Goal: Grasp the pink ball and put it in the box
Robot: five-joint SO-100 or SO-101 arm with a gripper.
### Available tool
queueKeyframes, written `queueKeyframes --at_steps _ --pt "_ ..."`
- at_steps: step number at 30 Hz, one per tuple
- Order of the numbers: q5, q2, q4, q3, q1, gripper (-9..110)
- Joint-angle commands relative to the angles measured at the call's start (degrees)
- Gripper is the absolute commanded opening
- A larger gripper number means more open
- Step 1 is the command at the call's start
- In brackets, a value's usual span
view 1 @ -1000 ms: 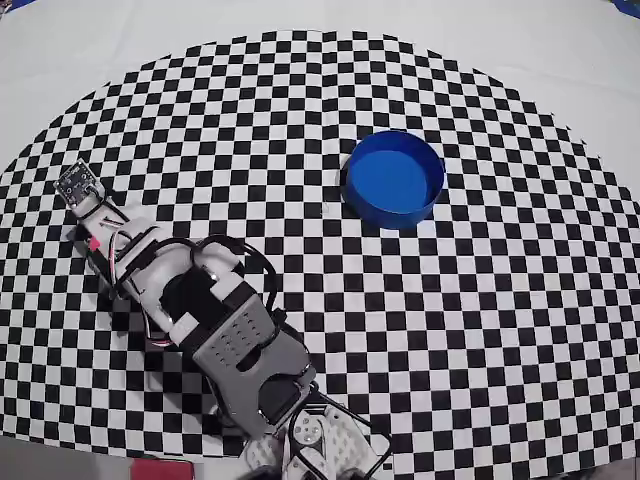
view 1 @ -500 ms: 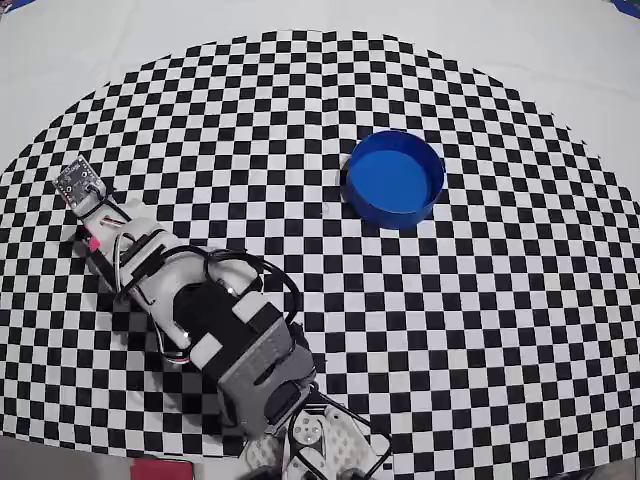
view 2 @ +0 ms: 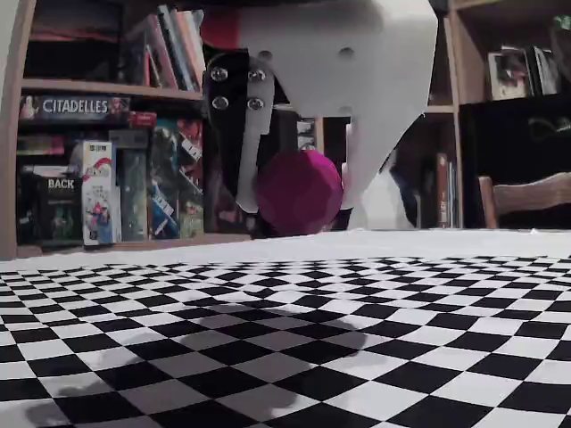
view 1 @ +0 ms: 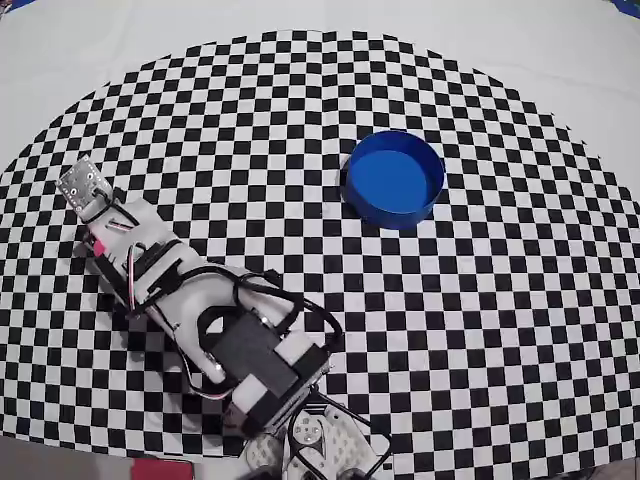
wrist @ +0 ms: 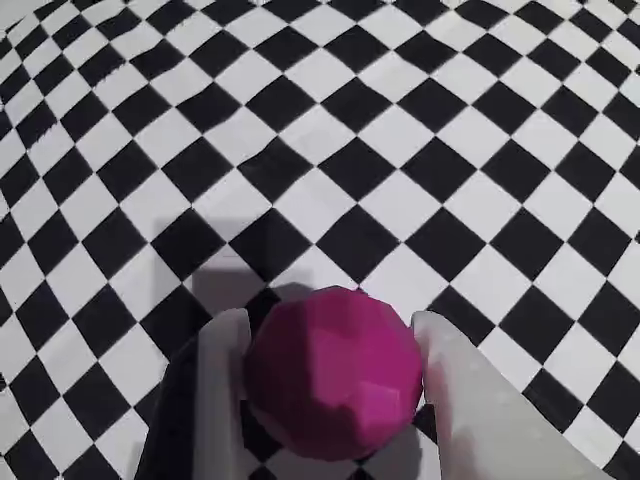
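Claw (wrist: 330,385) pinches ball (wrist: 335,372), raised off table (wrist: 400,120) to clear it; box (view 1: 394,180) far right.

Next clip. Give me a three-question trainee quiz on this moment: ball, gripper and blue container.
1. True or false: the pink ball sits between the fingers of the gripper.
2. In the fixed view, the ball is: A) resting on the checkered cloth, B) held clear above it, C) inside the box.
3. Fill in: in the overhead view, the box holds ____.

Key
1. True; a finger stands at each side of it in the wrist view.
2. B; the cloth shows below it.
3. Nothing; only its blue floor shows.
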Motion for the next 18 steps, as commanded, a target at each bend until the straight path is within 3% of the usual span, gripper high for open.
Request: queueKeyframes --at_steps 1,18 --pt "-0.18 5.45 0.09 1.23 0.7 0" --pt "-0.44 11.07 0.18 4.13 2.2 0"
